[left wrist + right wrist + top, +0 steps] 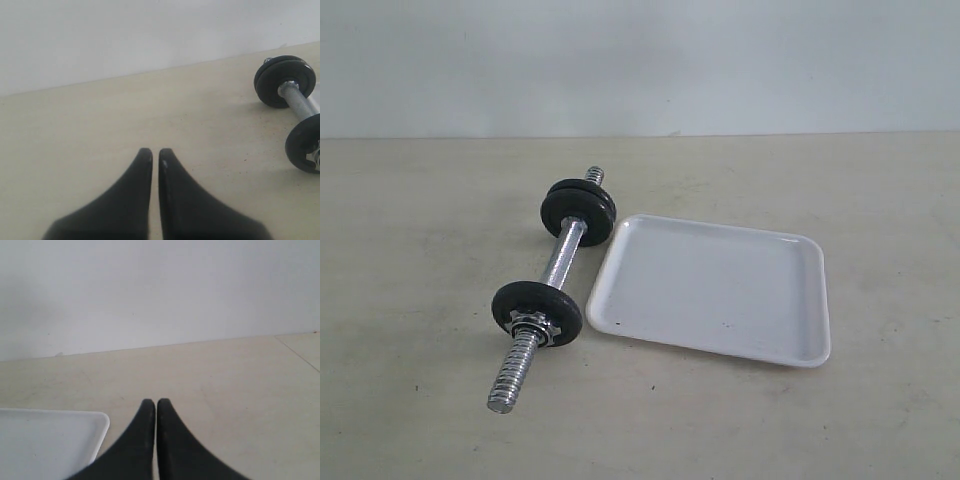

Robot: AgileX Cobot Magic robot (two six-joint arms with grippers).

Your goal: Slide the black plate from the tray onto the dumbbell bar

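The dumbbell bar lies on the table left of the white tray, whose inside is bare. Two black discs sit pressed together on the bar's far end; I cannot tell which of them is the black plate. A like disc with a silver star nut sits toward the near threaded end. Neither gripper shows in the exterior view. My left gripper is shut on nothing over bare table, with the bar and its discs off to one side. My right gripper is shut, empty, beside a tray corner.
The beige table runs back to a plain pale wall. The bar's near threaded end sticks out past the nut disc toward the front. Nothing else stands on the table in these views.
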